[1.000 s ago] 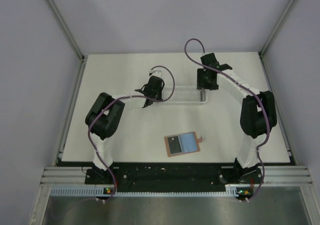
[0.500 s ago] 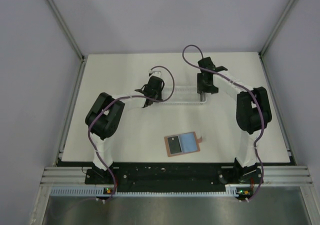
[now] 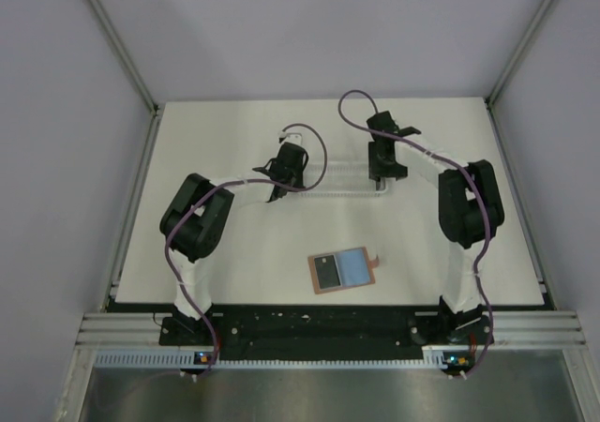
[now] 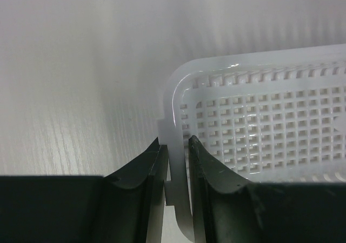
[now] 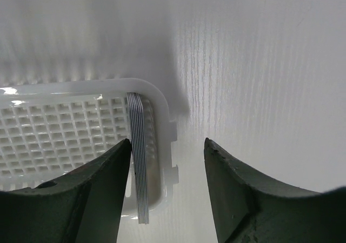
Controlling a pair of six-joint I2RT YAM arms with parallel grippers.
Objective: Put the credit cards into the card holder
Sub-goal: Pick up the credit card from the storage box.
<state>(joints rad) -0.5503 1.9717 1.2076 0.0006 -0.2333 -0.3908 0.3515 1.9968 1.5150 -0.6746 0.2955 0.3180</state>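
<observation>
So, the cards: the only thing I can spot that might be one is a thin striped strip point(image 5: 138, 162) standing on edge inside the tray point(image 5: 157, 98), tight along its right end wall. Can't swear it's a card, and it's just a small dark bar from above. The holder point(image 3: 343, 272) lies open on the table point(image 3: 262, 253), well apart from the tray and nearer the arm bases, with a dark panel beside a pale blue one. Whether that dark bit is a card already tucked in, no idea.

Handling-wise, I'd guess a card is light, stiff and slick, and so thin that lying flat it gives you nothing to grab. On edge like this is the good case: pinch across the two flat faces near the top edge, gently enough that it doesn't bow or squirt out.

The right claw point(image 5: 167, 141) is wide open with nothing in it. It straddles the end wall, and the strip sits between its fingers, closer to the one over the tray. The left claw point(image 4: 177, 146) is clamped on the tray's rim at the other end, bracing it by the look of things.
</observation>
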